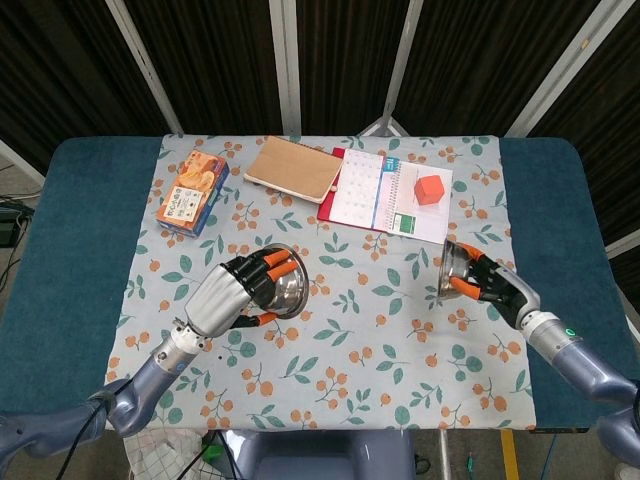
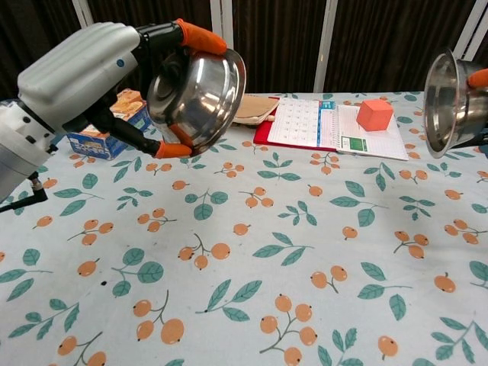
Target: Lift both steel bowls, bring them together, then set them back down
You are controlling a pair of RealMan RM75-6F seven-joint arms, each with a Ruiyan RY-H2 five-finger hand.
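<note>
The left hand [image 1: 228,297] grips one steel bowl [image 1: 283,281] from behind, its orange-tipped fingers [image 2: 200,35] pressed against the outer wall, and holds it up off the flowered tablecloth [image 2: 252,252] on the left side, tipped so the open mouth faces right. In the chest view this bowl [image 2: 200,95] hangs above the cloth in front of the left hand [image 2: 88,72], well clear of the surface. The right hand [image 1: 495,284] grips the other steel bowl [image 1: 452,268] on the right side, fingers wrapped around its back, the mouth turned left toward the first bowl. From the chest view that second bowl [image 2: 450,99] stands on edge in the air at the right border, with only an orange fingertip of the right hand [image 2: 479,77] showing. The two bowls face each other, well apart, with open cloth between them. At the far side lie a snack box [image 1: 192,192] to the left, a brown notebook [image 1: 295,167] near the middle, and an open planner [image 1: 388,196] with an orange cube [image 1: 431,189] resting on it.
</note>
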